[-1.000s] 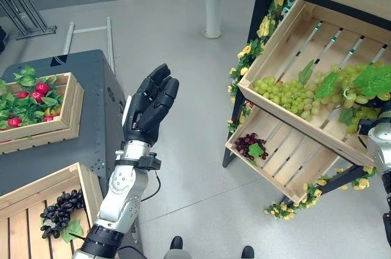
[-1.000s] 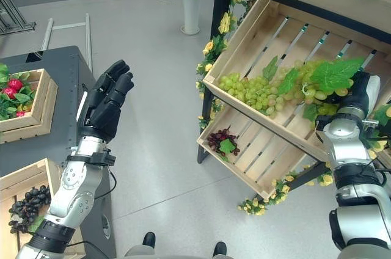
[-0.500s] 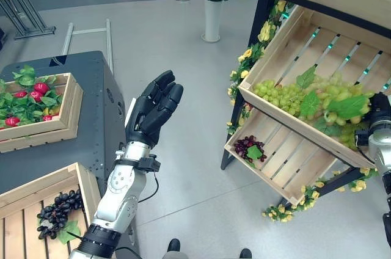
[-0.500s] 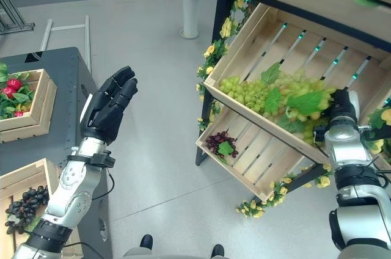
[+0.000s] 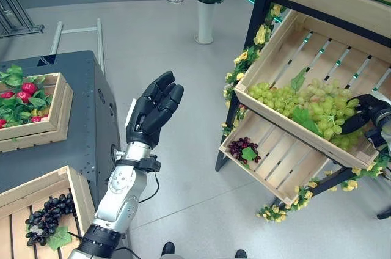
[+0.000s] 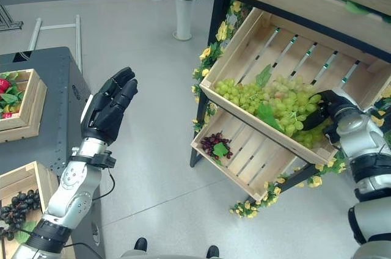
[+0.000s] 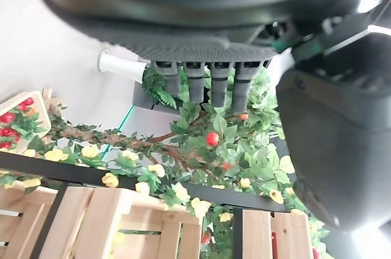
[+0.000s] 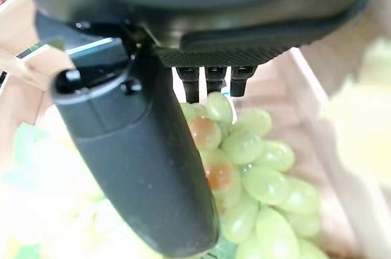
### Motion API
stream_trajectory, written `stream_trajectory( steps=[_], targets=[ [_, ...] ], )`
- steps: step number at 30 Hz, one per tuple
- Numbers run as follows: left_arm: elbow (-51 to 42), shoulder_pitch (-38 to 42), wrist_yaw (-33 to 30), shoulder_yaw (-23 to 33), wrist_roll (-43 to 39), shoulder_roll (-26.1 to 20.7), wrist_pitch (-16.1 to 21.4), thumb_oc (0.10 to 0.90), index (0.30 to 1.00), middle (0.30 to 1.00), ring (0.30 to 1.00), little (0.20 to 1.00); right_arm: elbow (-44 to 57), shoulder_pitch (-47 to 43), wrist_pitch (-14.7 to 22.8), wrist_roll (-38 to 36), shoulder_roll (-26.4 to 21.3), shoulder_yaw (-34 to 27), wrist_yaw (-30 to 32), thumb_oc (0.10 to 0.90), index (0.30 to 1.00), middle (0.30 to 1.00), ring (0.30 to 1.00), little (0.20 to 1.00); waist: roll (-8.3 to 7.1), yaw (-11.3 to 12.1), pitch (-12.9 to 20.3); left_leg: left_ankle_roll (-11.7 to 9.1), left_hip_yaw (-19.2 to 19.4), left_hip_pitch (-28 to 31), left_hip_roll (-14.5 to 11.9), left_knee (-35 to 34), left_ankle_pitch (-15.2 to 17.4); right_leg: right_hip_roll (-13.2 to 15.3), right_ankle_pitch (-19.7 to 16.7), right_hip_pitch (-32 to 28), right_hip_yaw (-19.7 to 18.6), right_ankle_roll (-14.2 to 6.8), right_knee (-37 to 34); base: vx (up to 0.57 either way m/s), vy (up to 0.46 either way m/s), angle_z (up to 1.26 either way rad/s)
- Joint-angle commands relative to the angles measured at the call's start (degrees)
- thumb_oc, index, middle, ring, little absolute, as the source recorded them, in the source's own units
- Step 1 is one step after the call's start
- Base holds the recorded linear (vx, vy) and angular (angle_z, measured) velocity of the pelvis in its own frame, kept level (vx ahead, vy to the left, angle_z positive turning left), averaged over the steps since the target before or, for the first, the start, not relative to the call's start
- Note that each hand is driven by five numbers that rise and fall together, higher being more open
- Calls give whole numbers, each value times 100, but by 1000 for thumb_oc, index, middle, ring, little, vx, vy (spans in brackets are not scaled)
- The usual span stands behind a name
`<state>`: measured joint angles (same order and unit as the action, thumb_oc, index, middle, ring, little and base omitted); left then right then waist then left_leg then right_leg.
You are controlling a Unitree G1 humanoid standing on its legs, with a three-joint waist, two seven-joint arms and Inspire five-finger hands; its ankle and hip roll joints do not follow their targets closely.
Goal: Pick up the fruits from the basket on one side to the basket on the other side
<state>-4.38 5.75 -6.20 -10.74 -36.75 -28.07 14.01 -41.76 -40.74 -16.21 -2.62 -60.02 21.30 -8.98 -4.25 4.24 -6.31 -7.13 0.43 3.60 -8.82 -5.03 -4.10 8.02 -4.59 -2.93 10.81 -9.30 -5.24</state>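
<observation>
- The green grapes [image 5: 308, 105] lie in the upper crate [image 5: 287, 39] of the rack, heaped along its low front edge, long axis following that edge.
- They are pale green, a few berries blushed, with leaves among them.
- The right hand [image 6: 322, 110] is open at the bunch's right end.
- The left hand [image 5: 153, 112] is raised, fingers straight, beside the grey counter [image 5: 91, 124].

Left hand [image 5: 153, 110] raised, fingers straight, right hand [image 6: 330, 107] reaching forward, fingers open

No text, label or number can be read anywhere.
</observation>
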Motion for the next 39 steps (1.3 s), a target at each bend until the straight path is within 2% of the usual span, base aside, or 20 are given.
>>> stream_trajectory(
  steps=[1,13,18,22,27,29,33,36,37,39],
  targets=[
    [-550,624,-27,-69,151,-343,612,800,900,900,900,900,306,-1066,87,-3,-926,431,458,800,900,900,900,900,-282,-17,258,293,213,-75,186,3,254,109,30,-116,-86,51,70,-30,27,-6],
    [-715,489,-116,205,163,-404,619,800,900,900,900,900,1488,-670,-137,-81,-1218,-652,1485,800,900,900,900,900,-262,-194,272,312,287,-51,221,3,272,110,28,-82,-226,9,98,-18,14,-4],
    [-769,473,-128,270,137,-410,576,800,900,900,900,900,1894,-486,-35,-157,-1167,-986,1804,800,900,900,900,900,-241,-230,259,316,326,-15,208,3,294,114,46,-88,-254,-3,112,-6,8,-3],
    [-758,443,-63,347,71,-422,576,800,900,900,900,900,2453,-247,47,-1022,-963,-1379,2035,800,900,900,900,900,-226,-260,248,307,340,-1,202,3,306,103,69,-92,-290,-2,119,-7,0,-8],
    [-747,451,-43,389,100,-373,552,800,900,900,900,900,2874,261,227,-1111,-589,-1741,2015,800,900,900,900,900,-202,-287,238,313,344,25,198,3,327,96,84,-117,-308,13,97,-1,-2,-5],
    [-716,458,-22,412,81,-372,549,800,900,900,900,900,2907,389,312,-1291,-526,-1816,1864,800,900,900,900,900,-193,-291,243,311,349,36,198,3,334,97,91,-133,-294,18,89,0,0,0],
    [-605,497,53,426,72,-348,586,800,900,900,900,900,2870,545,428,-1637,-430,-1832,1167,800,900,900,900,900,-185,-293,240,286,360,34,190,3,337,109,108,-132,-273,20,101,0,0,0],
    [-577,516,53,402,76,-353,609,800,900,900,900,900,2812,571,504,-1629,-393,-1674,580,800,900,900,900,900,-191,-285,242,283,361,35,186,3,338,116,113,-128,-249,21,108,0,0,0],
    [-567,501,66,386,90,-339,625,800,900,900,900,900,2773,563,643,-1585,-427,-1513,188,800,900,900,900,900,-198,-275,247,281,356,33,185,3,334,122,114,-131,-231,25,105,0,0,0],
    [-551,484,76,363,118,-321,649,800,900,900,900,900,2726,570,843,-1495,-476,-1316,-207,800,900,900,900,900,-206,-264,255,285,353,29,188,3,334,122,118,-135,-213,33,103,0,0,0]
  ],
)
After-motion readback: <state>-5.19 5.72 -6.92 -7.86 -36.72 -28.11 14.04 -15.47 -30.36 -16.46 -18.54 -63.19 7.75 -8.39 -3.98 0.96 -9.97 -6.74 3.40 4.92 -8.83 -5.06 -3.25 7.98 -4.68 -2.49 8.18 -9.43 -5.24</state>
